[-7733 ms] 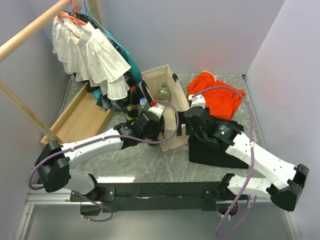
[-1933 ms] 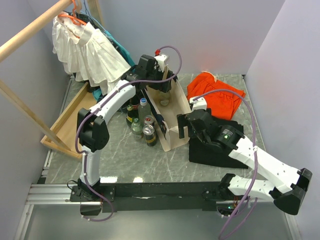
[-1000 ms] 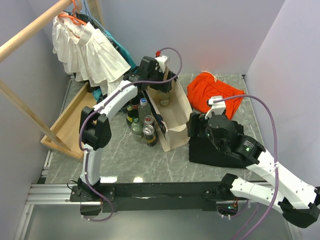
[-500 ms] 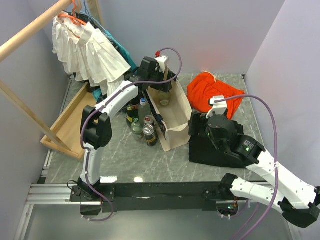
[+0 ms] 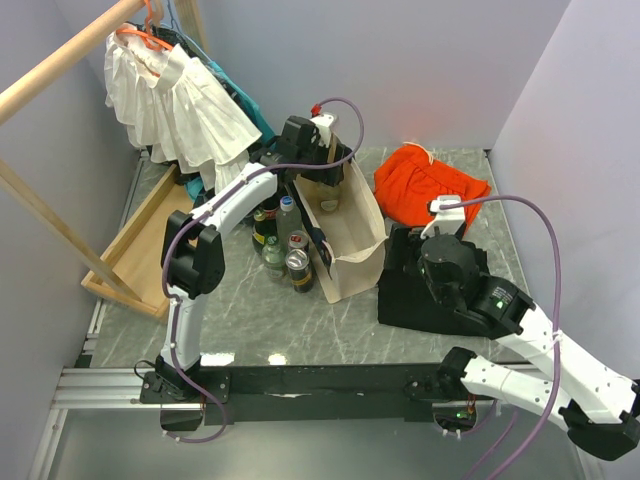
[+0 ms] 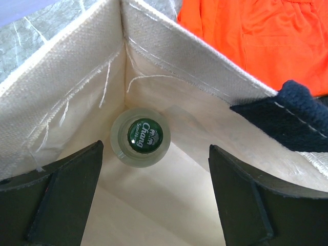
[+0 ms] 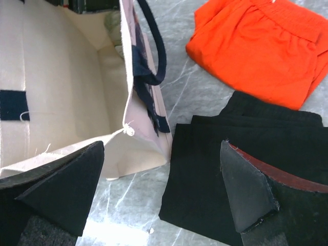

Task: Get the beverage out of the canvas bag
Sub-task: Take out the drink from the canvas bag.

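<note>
The beige canvas bag (image 5: 355, 232) stands open in the middle of the table, with its black strap (image 6: 302, 118) at the rim. A glass bottle with a green cap (image 6: 148, 136) stands upright in the bag's far corner, also visible from above (image 5: 328, 205). My left gripper (image 6: 154, 205) hovers open over the bag's far end (image 5: 322, 178), jaws on either side of the opening and the bottle just ahead of them, untouched. My right gripper (image 7: 159, 195) is open and empty, just right of the bag (image 7: 66, 92) above its near corner (image 5: 395, 255).
Several bottles and a can (image 5: 285, 250) stand left of the bag. An orange cloth (image 5: 430, 185) lies behind on the right, and a folded black cloth (image 7: 230, 169) lies under my right gripper. A clothes rail with a white garment (image 5: 180, 100) and a wooden tray (image 5: 150, 240) stand at the left.
My left arm swung from the bag's near side to above its far end and now holds still. My right gripper rose a little and shifted slightly right.
</note>
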Tool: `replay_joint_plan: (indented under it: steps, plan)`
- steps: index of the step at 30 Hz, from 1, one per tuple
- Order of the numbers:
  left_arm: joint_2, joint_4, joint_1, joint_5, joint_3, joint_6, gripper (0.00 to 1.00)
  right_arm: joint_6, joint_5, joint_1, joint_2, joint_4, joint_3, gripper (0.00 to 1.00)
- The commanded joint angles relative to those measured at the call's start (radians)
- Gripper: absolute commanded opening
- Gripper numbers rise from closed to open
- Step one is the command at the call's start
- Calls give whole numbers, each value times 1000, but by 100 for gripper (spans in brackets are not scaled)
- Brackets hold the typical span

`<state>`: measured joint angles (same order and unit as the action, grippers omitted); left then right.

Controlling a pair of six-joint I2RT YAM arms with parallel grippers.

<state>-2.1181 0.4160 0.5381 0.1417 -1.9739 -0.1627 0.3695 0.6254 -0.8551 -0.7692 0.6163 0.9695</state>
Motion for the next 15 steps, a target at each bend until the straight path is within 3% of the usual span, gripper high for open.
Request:
replay_joint_plan:
  steps: [1, 8, 15]
  plan:
    - [1, -29, -4, -13, -14, -12, 89, 20, 103, -6, -8, -32, 9, 100]
    - [1, -39, -15, 5, -10, -14, 90, 98, 238, -5, -38, 23, 32, 100]
    - [-16, -28, -18, -7, -26, -11, 89, 83, 194, -7, -47, 14, 21, 100]
